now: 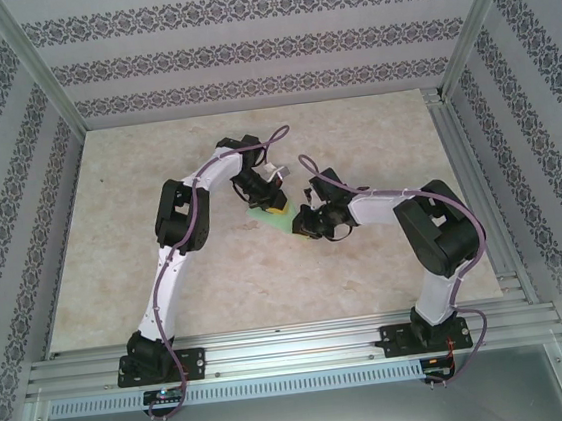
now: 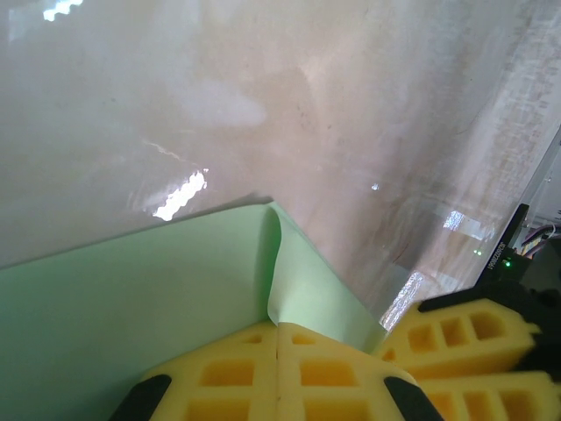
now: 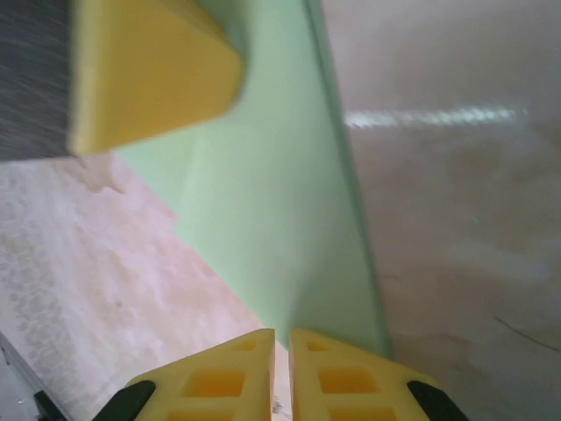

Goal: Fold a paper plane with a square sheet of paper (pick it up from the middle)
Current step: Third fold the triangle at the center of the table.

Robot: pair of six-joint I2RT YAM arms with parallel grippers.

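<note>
**Left tool [image 2: 278, 373] pinches the square sheet of paper [image 2: 131, 307]**

It sits mid-surface [image 1: 367, 262], one flap raised. Left tool, at its 11 o'clock, is clenched on that flap. Right tool, at 3 o'clock, moves beside an edge, slightly open.

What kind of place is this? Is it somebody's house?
Probably a robot test booth, not a house: a left arm and right arm are bolted to a metal rail, and a metal frame with patterned walls boxes in the marble-look table.
</note>
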